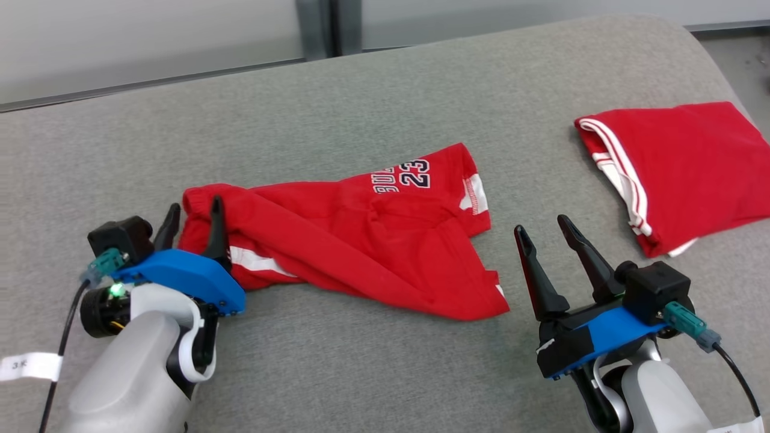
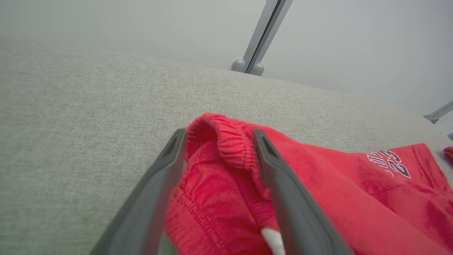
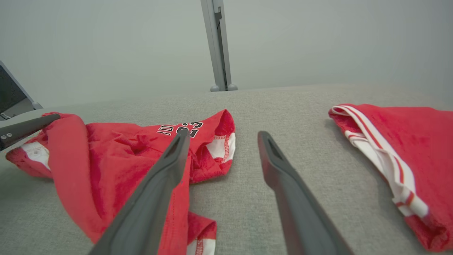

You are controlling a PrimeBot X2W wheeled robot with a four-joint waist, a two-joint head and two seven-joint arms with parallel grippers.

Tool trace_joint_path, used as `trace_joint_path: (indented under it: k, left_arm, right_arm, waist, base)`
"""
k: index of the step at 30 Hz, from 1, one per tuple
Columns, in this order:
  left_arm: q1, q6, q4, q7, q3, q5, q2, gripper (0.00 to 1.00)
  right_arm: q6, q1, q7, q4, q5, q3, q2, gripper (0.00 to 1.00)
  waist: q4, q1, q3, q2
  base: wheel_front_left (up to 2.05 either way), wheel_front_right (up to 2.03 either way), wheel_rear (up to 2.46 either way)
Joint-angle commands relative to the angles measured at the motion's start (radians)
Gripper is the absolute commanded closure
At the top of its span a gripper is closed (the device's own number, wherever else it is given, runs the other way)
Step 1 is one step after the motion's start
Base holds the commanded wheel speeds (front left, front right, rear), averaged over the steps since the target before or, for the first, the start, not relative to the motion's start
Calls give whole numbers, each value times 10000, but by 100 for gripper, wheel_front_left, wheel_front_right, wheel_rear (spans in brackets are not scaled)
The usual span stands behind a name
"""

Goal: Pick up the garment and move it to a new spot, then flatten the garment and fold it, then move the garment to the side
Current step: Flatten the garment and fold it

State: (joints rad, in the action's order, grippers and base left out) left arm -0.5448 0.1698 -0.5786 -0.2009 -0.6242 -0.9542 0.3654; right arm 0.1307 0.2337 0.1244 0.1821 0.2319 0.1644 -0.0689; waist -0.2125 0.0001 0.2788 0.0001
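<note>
Head view: the crumpled red fabric shorts with white trim and a dark "23" print [image 1: 349, 240] lie left of centre on the grey fabric-covered worktop [image 1: 361, 102]; the left gripper [image 1: 192, 228] sits at their gathered end, jaws apart, one finger over bare worktop and the other over red cloth; the right gripper [image 1: 541, 227] stands near the shorts' lower hem corner but apart from it, jaws spread and empty; a folded red garment with white stripes [image 1: 680, 168] lies well apart at the far right. Left wrist view: the ribbed elastic waistband [image 2: 230, 148] bunches up between the two spread fingers, unpinched. Right wrist view: one leg opening gapes beside the spread fingers, white lining showing. The likely trouble is the overlapping layers; closing here may catch a single ply or a stray fold, so the shorts would come up twisted rather than flat; the raised waistband could also snag a finger and drag; a low sweep by the right arm could rumple the hem. How many layers lie under the diagonal fold cannot be told; the left gripper's blue mount hides the waistband corner in the head view; the lettering beside the number is too small to read surely; the striped garment is cut off at the picture's edge.
</note>
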Motion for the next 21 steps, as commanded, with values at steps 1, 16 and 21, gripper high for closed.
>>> trace_joint_path:
  k: [1,16,21]
  left_arm:
    - [149,-73,84,-75,-20,40,-41,0]
    - [2569,122,3311,-643,931,1579,415,0]
    - [3842,-13,4415,-646,2253,3257,-10,0]
  right_arm:
    - [2,56,-2,-21,0,-45,-5,0]
    - [2,-639,-336,-186,-122,-519,-106,0]
    - [2,-1125,-461,-271,-104,-804,-95,0]
  waist:
    - [110,-1,-9,-1]
    - [1148,-1,-974,-1]
    - [1374,-1,-1439,-1]
  base:
    - [0,0,0]
    - [0,0,0]
    - [0,0,0]
